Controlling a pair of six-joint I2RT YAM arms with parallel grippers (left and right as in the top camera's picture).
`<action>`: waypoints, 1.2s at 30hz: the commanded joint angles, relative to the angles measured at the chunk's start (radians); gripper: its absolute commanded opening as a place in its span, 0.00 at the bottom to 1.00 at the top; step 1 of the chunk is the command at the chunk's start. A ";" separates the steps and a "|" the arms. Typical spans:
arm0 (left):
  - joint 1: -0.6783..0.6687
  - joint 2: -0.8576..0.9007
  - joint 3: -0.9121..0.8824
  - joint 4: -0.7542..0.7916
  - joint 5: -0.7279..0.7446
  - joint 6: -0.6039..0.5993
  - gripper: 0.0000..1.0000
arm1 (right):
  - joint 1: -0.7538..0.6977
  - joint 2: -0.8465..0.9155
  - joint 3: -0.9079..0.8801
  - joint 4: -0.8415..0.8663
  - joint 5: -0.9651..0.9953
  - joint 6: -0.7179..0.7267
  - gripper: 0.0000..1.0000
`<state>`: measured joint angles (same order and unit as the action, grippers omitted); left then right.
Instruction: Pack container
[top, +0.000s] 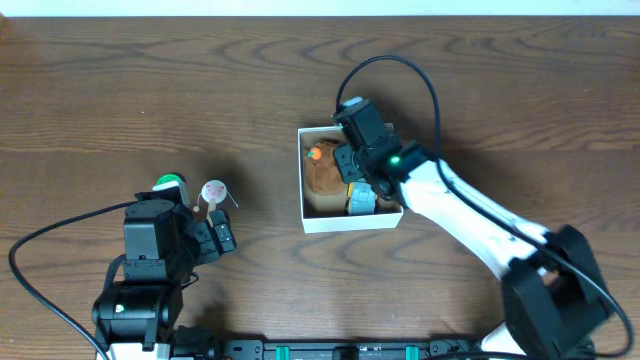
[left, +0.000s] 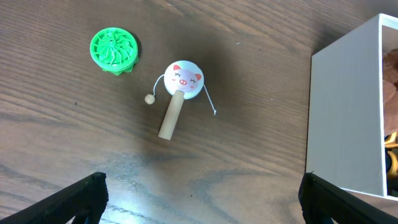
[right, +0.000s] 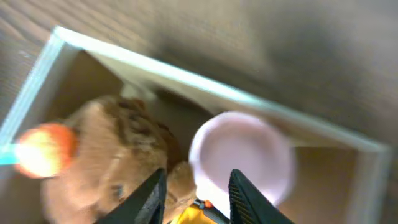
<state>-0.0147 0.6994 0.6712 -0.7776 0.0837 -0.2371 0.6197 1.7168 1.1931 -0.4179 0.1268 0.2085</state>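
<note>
The container (top: 350, 223) is a white square box with a tan inside, right of the table's middle. In it lie a brown plush toy (top: 323, 176) with an orange spot and a yellow and blue toy (top: 360, 201). My right gripper (top: 350, 158) hangs over the box. In the blurred right wrist view its fingers (right: 196, 190) are apart above the plush toy (right: 112, 149) and a pale round toy (right: 245, 152), gripping nothing. My left gripper (top: 216, 237) is open and empty (left: 202, 199) near the front left. A pig-face rattle drum (left: 180, 84) and a green disc toy (left: 114, 50) lie on the table ahead of it.
The drum (top: 213, 191) and the green disc (top: 170, 183) lie left of the box, close to the left arm. The box's white side wall (left: 342, 118) stands at the right of the left wrist view. The right arm's black cable arches over the box's far right.
</note>
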 joint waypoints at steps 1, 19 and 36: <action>0.005 0.003 0.020 0.001 0.010 -0.009 0.98 | -0.003 -0.076 -0.002 0.003 -0.003 -0.015 0.36; 0.005 0.003 0.020 0.001 0.010 -0.009 0.98 | 0.133 -0.028 -0.002 -0.091 -0.055 0.016 0.43; 0.005 0.003 0.020 0.001 0.010 -0.009 0.98 | 0.127 0.077 -0.002 0.007 -0.026 0.048 0.07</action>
<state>-0.0147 0.6994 0.6712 -0.7776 0.0837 -0.2371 0.7448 1.7786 1.1931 -0.4255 0.0864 0.2470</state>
